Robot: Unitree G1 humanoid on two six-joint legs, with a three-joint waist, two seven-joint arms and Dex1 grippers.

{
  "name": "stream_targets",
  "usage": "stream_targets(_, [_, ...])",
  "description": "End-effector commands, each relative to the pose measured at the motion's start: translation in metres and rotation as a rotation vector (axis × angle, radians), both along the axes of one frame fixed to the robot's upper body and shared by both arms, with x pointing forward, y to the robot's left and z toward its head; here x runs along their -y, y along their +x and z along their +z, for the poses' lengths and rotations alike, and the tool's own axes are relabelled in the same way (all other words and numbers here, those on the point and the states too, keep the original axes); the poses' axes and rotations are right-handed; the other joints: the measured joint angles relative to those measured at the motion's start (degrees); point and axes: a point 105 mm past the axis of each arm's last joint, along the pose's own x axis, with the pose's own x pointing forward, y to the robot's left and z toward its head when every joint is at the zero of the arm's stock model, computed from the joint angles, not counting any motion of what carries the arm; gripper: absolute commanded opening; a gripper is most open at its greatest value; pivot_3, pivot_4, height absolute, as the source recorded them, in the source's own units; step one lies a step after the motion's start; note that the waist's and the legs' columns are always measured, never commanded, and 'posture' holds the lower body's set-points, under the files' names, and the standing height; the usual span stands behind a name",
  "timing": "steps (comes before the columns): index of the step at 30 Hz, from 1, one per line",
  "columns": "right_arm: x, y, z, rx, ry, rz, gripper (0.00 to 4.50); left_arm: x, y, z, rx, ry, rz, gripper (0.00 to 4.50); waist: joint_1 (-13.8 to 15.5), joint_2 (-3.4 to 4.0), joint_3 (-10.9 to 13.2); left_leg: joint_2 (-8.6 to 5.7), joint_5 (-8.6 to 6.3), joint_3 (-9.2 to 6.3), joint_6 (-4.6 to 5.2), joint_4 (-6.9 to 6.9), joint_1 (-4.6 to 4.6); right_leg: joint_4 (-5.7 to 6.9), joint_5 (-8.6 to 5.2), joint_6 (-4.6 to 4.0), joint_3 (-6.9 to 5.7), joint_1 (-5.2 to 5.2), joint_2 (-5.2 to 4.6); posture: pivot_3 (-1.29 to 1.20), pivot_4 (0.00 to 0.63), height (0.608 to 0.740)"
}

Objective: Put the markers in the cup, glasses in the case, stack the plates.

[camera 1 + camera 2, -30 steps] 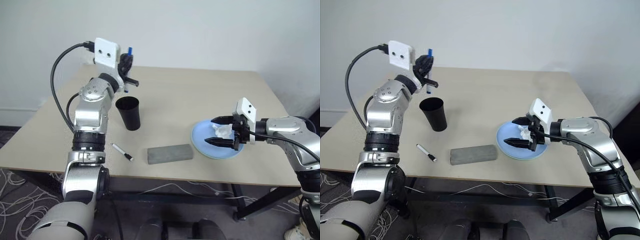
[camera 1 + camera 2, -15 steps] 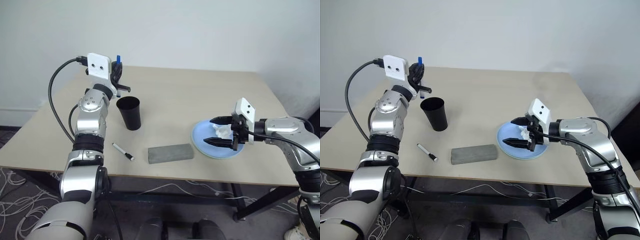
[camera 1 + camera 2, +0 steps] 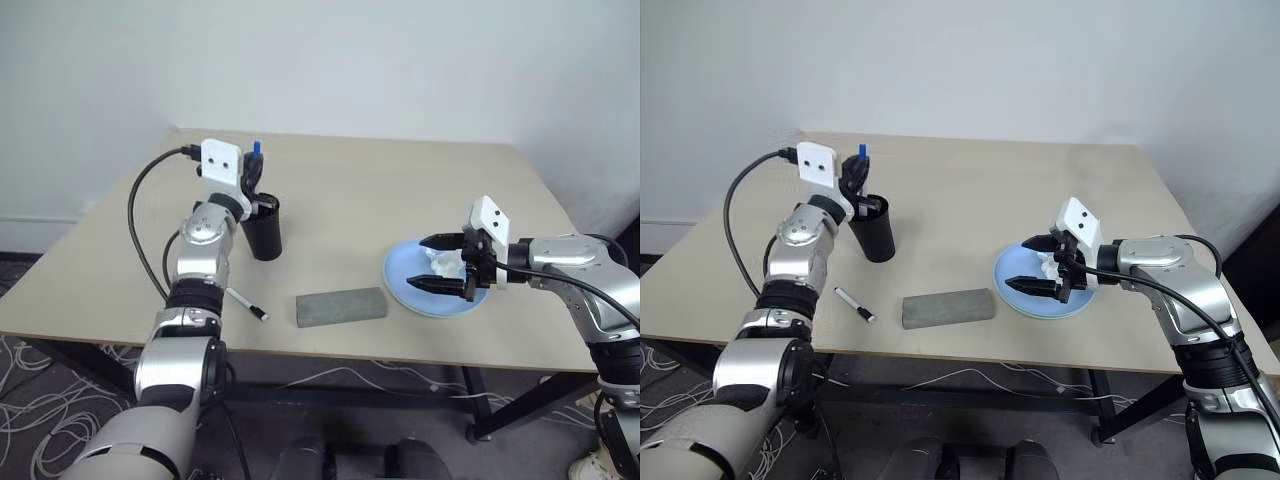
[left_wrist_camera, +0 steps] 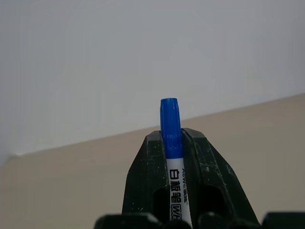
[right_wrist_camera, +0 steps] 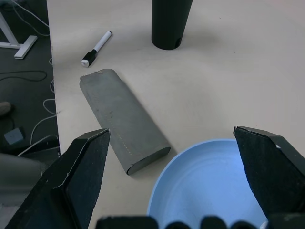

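Blue marker [image 4: 170, 138] clamped in left jaws above cup [image 3: 262, 228], right jaws apart over blue plate [image 3: 405, 281]

Both head views look down over the beige wooden tabletop [image 3: 400, 190]; wrist cameras sit close, only the right one showing the grey felt-like rectangular case [image 5: 121, 119].

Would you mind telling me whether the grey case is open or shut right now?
Shut. The grey case lies flat on the table as one closed block, its lid down along its whole length, with no glasses beside it.
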Motion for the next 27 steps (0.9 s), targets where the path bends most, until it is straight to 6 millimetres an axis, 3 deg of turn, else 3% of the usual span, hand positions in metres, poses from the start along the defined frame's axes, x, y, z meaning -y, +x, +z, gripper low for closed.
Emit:
stream_targets(1, [0.0, 0.001, 0.017, 0.063, 0.014, 0.003, 4.5, 0.001, -0.002, 0.009, 0.046, 0.018, -0.004, 0.05, 0.0, 0.0, 0.0, 0.0, 0.0, 0.0, 0.0, 0.0, 0.0, 0.0, 0.0, 0.0, 0.0, 0.0, 0.0, 0.0, 0.0, 0.737])
stream_targets(14, [0.0, 0.002, 0.017, 0.064, 0.015, 0.003, 4.5, 0.002, -0.004, -0.003, 0.015, 0.01, -0.022, 0.05, 0.0, 0.0, 0.0, 0.0, -0.01, -0.03, 0.01, 0.02, 0.0, 0.0, 0.03, -0.05, 0.0, -0.01, -0.04, 0.0, 0.0, 0.737])
stream_targets(27, [0.0, 0.002, 0.017, 0.065, 0.016, 0.003, 4.5, 0.002, -0.005, -0.004, 0.016, 0.01, -0.024, 4.27, 0.0, 0.0, 0.0, 0.01, -0.02, -0.06, 0.02, 0.01, 0.0, 0.0, 0.05, -0.08, 0.0, -0.04, -0.11, 0.0, 0.0, 0.737])
